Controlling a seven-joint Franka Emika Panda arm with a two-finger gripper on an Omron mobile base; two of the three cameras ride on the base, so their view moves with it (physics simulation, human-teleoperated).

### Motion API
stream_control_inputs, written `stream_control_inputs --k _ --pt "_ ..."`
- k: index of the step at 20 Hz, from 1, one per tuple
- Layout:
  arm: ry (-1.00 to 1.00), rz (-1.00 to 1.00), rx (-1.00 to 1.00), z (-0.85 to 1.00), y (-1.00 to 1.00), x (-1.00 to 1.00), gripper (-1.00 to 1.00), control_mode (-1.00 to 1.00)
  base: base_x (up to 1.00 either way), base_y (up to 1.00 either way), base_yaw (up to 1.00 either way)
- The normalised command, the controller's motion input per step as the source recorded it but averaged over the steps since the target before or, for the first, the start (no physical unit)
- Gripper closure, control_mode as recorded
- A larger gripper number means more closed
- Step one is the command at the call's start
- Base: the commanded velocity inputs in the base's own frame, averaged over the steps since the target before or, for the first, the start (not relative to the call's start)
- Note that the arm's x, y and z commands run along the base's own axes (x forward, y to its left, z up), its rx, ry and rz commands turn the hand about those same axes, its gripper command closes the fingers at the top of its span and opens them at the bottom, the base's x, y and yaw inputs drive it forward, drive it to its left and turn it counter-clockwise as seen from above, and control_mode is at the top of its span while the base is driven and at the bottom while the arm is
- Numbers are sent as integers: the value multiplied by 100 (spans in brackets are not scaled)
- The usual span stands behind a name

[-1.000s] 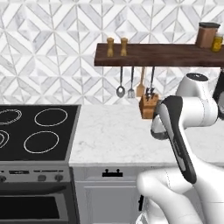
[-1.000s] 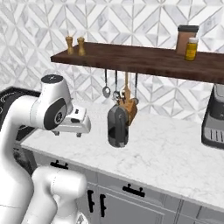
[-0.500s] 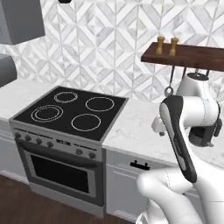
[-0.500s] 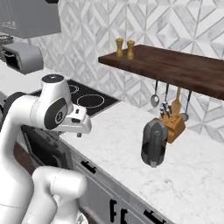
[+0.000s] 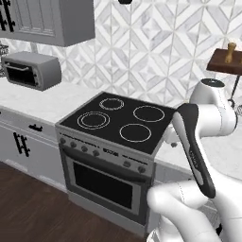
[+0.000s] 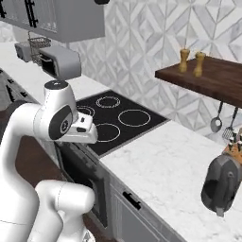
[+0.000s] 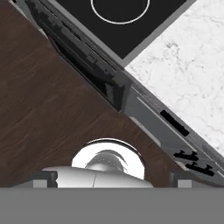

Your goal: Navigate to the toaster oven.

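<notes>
jaws first — can't tell if they're spread or pressed together; the gripper (image 7: pixel 112 186) points down at the dark wood floor (image 7: pixel 39 109) in front of the black-topped range oven with four ring burners (image 5: pixel 124 124). out left, the wide grey metal toaster oven with dark glass door (image 5: pixel 31 70) sits on the white marble counter (image 5: pixel 40 100) — well apart from the arm, under the grey wall cabinet (image 5: pixel 47 20).

Black-top range (image 5: pixel 124 124) w/ four rings in marble counter (image 6: pixel 179 165), wood shelf (image 6: pixel 208 81) above.
</notes>
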Motion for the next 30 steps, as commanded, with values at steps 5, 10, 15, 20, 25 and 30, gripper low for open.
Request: stream_control_inputs --k 5,10,15,20,25,30 --pt "0 0 0 0 0 0 -100 100 52 100 -1" --pt "0 0 0 0 0 0 -100 100 58 100 -8" --pt "0 0 0 0 0 0 -100 100 45 100 -26" --pt "0 0 0 0 0 0 -100 100 28 100 -41" --pt "0 0 0 0 0 0 -100 100 14 100 -41" --pt "0 0 0 0 0 0 -100 100 7 100 -31"
